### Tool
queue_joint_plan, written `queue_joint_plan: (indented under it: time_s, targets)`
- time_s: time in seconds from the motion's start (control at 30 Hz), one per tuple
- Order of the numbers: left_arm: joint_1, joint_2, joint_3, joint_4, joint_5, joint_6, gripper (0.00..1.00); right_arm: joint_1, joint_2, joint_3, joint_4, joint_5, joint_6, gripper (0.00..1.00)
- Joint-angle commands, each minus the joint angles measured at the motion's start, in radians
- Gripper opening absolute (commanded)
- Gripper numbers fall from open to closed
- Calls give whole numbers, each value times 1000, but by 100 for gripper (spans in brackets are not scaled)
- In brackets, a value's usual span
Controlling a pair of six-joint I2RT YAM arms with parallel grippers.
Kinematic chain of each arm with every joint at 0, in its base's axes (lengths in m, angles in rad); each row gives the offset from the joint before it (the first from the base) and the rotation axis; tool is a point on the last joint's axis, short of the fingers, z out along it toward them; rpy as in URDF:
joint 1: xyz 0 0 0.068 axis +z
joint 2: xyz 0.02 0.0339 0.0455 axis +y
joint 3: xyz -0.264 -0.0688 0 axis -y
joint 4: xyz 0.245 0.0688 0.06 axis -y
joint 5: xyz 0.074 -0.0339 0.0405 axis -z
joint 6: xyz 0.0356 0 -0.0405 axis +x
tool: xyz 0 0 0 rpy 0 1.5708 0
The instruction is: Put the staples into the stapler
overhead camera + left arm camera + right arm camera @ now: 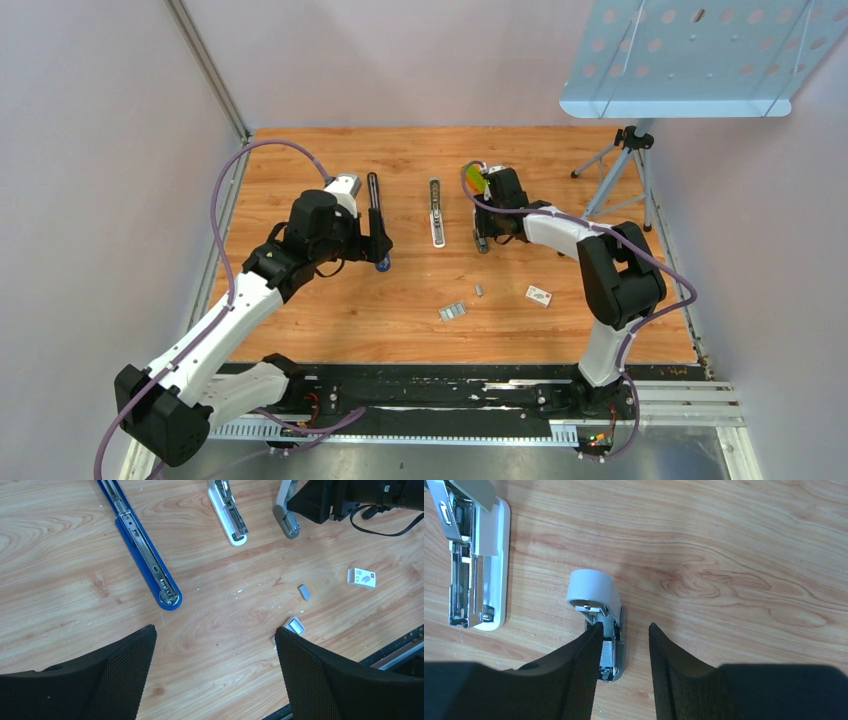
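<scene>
A grey stapler (594, 592) lies open with its lid raised, and a silvery strip of staples (608, 652) sits in its channel. My right gripper (624, 630) hangs open over it, the left finger by the channel's edge and the right finger over bare wood; from above, this right gripper (484, 232) covers most of that stapler. Two loose staples blocks (304, 592) (295, 626) lie on the wood, the nearer one well clear of my left gripper's right fingertip. My left gripper (215, 645) is open and empty, above the table beside an opened blue stapler (145, 555).
A white stapler (436, 212) lies open between the blue and grey ones. A small white box (539, 295) sits right of the loose staples. A tripod (620, 160) with a perforated blue shelf stands at the back right. Black base rails (450, 385) run along the near edge.
</scene>
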Motion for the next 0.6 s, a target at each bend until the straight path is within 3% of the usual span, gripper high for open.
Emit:
queue_joint_plan:
  time_s: [0.0,0.5,0.57]
  targets:
    - [6,0,-17,23,-8,9,91,-12,7,-6,-6,-3,-3,42]
    - [6,46,-18,57,1,-35,87,-12,-54,-51,-14,-3,-4,41]
    - [6,58,-28,90,0,-43,85,-17,-72,-39,-25,-64,2,41]
